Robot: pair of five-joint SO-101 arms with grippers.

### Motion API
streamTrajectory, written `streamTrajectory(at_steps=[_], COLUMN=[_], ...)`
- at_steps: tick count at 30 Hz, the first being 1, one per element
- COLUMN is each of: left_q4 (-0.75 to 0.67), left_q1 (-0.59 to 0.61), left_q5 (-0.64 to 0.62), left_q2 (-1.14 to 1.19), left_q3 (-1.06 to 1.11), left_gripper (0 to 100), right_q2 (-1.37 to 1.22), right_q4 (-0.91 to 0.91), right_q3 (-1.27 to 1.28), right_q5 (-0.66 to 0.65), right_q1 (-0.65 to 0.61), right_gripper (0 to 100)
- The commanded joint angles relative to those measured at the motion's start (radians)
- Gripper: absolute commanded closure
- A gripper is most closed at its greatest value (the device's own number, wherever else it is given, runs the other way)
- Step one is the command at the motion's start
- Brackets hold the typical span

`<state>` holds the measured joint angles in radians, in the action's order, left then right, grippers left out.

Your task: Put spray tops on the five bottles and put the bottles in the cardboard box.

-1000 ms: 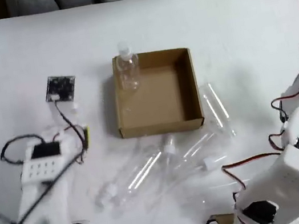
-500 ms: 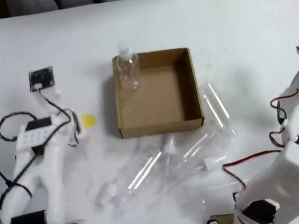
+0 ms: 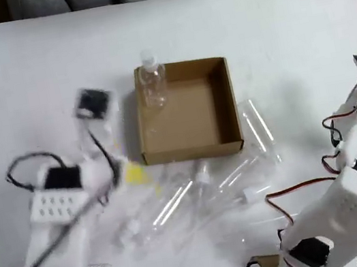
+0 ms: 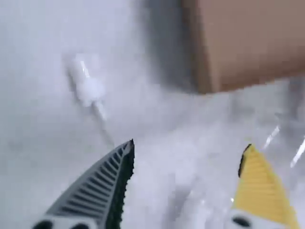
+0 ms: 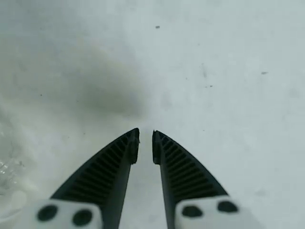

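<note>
Jaws spread wide, the left gripper [image 4: 189, 145] hangs just short of a loose spray top [image 4: 88, 88] near the lying bottles [image 3: 177, 203]; the right gripper [image 5: 146, 136] is pinched together, empty. Capping seems in hand: next, go to a lying bottle, since just one capped bottle [image 3: 153, 82] stands in the cardboard box [image 3: 192, 150] beyond.

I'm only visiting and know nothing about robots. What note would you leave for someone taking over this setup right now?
Left gripper: open, empty, above the table near a corner of the cardboard box, with a loose spray top close by.
Right gripper: shut, empty, over bare table.
Done: one bottle with a white top stands in the box.
Left: the clear bottles lying in front of the box need tops, then boxing.
</note>
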<state>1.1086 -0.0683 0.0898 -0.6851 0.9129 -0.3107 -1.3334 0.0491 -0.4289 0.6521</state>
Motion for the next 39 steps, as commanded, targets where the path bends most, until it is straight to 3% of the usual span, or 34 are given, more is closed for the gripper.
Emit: streamTrajectory(at_steps=[1,5,10,21,32,39], left_q4=[0.048,0.044,0.038,-0.095,-0.176,-0.218], left_q1=[-0.213,-0.329,-0.378,-0.380,-0.381,-0.460], left_q5=[0.098,0.224,0.338,0.338,0.336,0.307], left_q2=[-0.257,-0.409,-0.504,-0.255,0.030,0.093], left_q3=[0.137,0.273,0.361,0.272,0.163,0.160], left_gripper=[68,68,68,67,68,68], right_q2=[0.012,0.012,0.010,-0.001,-0.200,-0.262], right_q4=[0.010,0.010,0.041,0.087,0.093,0.116], right_q3=[-0.038,-0.038,-0.018,0.046,0.044,0.021], right_q5=[-0.012,-0.012,-0.068,-0.074,-0.066,-0.064], right_q1=[0.002,0.002,0.002,-0.008,-0.119,-0.143], right_gripper=[97.5,97.5,97.5,97.5,97.5,97.5])
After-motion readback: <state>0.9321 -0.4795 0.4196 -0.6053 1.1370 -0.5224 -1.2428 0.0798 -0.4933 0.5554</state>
